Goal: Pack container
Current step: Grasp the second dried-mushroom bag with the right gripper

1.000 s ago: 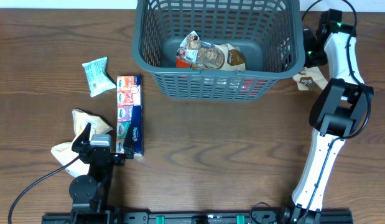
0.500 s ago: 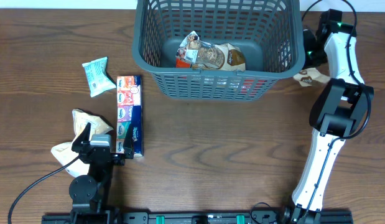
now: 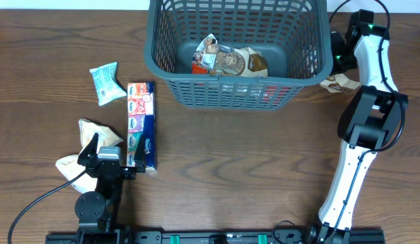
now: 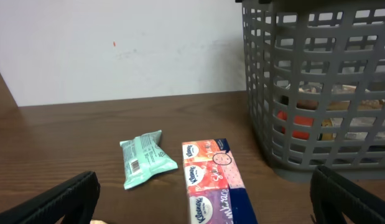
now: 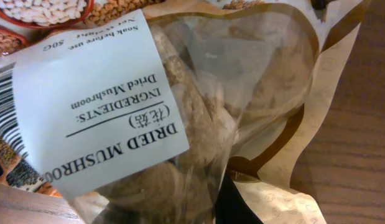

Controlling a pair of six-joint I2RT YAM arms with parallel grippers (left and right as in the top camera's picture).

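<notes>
The container (image 3: 238, 91) is a dark grey lattice basket at the table's far middle, also seen at the right of the left wrist view (image 4: 316, 93). Snack packets (image 3: 230, 61) lie inside it. Just right of the basket, a clear-fronted packet of dried mushrooms (image 3: 337, 84) lies on the table. My right gripper (image 3: 338, 69) is shut on this packet, which fills the right wrist view (image 5: 198, 106), with one dark finger (image 5: 242, 202) showing beneath it. My left gripper (image 3: 108, 159) stands open at the front left, holding nothing (image 4: 208, 205).
A long multi-pack of tissues (image 3: 141, 125) lies ahead of the left gripper, with a teal packet (image 3: 106, 82) further back. Two beige crumpled packets (image 3: 87, 132) lie beside the left gripper. The right arm runs along the table's right side.
My right gripper has closed on the dried mushroom packet, which shifted slightly towards the far edge. The left arm has not moved.
</notes>
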